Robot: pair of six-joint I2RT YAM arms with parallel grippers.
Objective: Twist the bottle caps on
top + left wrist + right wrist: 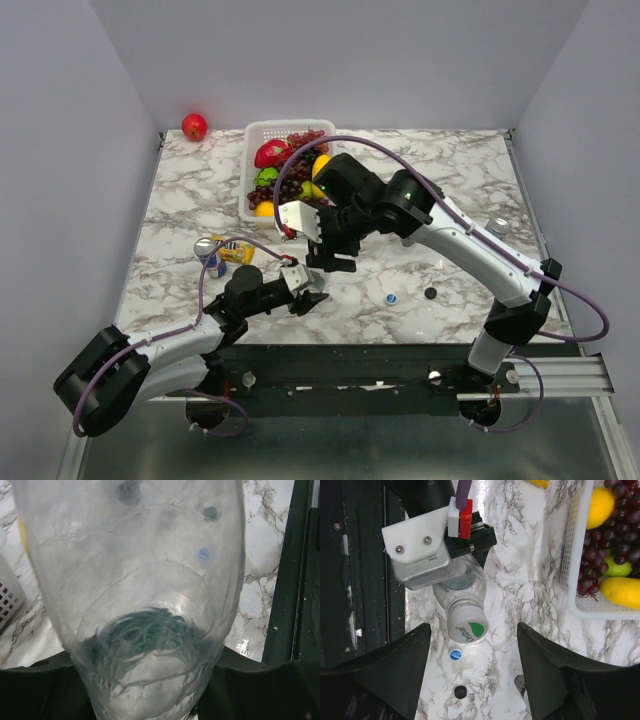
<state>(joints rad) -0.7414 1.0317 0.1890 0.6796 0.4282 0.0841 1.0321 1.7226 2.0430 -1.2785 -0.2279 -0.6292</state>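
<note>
A clear plastic bottle [462, 587] is held tilted above the marble table, with my left gripper [420, 550] shut round its body. The white-green cap [466, 625] sits on the bottle's neck. My right gripper [470, 665] stands open, one finger to each side of that cap with a gap on both sides. A blue cap [455, 654] and a black cap [460, 692] lie loose on the table below. In the left wrist view the bottle [145, 580] fills the frame between the left gripper [145, 695] fingers. From above, both grippers [305, 283] [330, 262] meet mid-table, left of the blue cap [391, 298] and the black cap [430, 294].
A white basket [252, 160] of fruit stands at the back, close behind the right arm. A drink can [208, 255] and a yellow item [237, 254] lie left of the left gripper. A red apple [194, 126] sits in the far left corner. A small round object [497, 225] rests at the right.
</note>
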